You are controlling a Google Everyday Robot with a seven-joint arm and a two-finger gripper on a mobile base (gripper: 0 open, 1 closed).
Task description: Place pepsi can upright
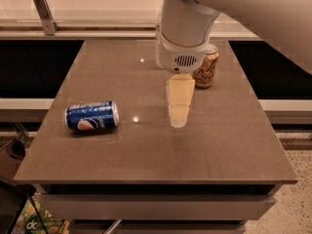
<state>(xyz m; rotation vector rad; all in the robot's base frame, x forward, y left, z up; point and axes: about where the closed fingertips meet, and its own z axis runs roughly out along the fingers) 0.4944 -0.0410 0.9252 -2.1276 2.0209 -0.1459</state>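
Brown table (234,145), seen from the front. Arm (187,28) comes down over its middle. Gripper (179,118) hangs above mid-table, carrying nothing; whether spread or closed, cannot tell.

Step looks like the approach, with no grasp yet. The next move likely calls for travel left and a descent squared across the can's body.

Pepsi can (92,116) lies on its side near the left edge, well apart from the gripper, blue, logo showing, undented.
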